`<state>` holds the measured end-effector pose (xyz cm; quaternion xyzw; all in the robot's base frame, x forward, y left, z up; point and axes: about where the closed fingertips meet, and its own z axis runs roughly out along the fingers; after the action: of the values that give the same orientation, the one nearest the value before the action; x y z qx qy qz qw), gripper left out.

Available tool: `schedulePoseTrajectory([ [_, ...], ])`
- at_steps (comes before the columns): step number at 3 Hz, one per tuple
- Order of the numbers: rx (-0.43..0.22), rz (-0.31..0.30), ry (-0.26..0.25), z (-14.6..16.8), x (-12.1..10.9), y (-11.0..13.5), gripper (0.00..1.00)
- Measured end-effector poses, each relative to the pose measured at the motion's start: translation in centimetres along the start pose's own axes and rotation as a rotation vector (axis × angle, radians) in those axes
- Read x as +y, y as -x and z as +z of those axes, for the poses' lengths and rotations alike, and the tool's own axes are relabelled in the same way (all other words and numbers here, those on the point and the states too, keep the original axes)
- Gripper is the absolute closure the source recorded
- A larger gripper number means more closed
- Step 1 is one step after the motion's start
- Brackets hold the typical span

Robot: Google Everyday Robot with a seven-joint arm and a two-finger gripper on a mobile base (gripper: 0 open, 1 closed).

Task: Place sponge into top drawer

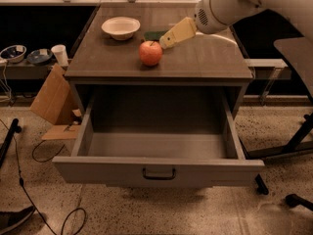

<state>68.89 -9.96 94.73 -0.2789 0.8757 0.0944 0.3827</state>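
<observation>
My gripper (165, 41) hangs over the tabletop (210, 60) in the upper middle of the frame. It reaches down and to the left from my white arm (230, 6), which enters from the upper right. Only its pale yellow side faces the camera, so I cannot tell whether it is spread or pressed together.

Its tip sits just right of the sponge (152, 35), a dark green sliver lying flat on the tabletop and partly hidden behind the tip. I cannot tell whether the two touch. The red apple (150, 53) stands just in front of the sponge, lower in the frame, and a white bowl (121, 27) sits to the left of both.

Below the tabletop the top drawer (98, 170) is pulled well out toward the bottom of the frame. Its grey inside is bare, and its dark handle (159, 173) is centred on the front panel. At the left edge a piece of cardboard (51, 99) leans against the cabinet side.
</observation>
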Motion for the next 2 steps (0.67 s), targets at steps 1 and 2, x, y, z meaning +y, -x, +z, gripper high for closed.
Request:
schedulePoseTrajectory([
  [1, -0.03, 0.053, -0.019, 2.7, -1.8, 0.9, 0.0],
  [2, -0.06, 0.065, -0.012, 5.0, -3.2, 2.0, 0.0],
])
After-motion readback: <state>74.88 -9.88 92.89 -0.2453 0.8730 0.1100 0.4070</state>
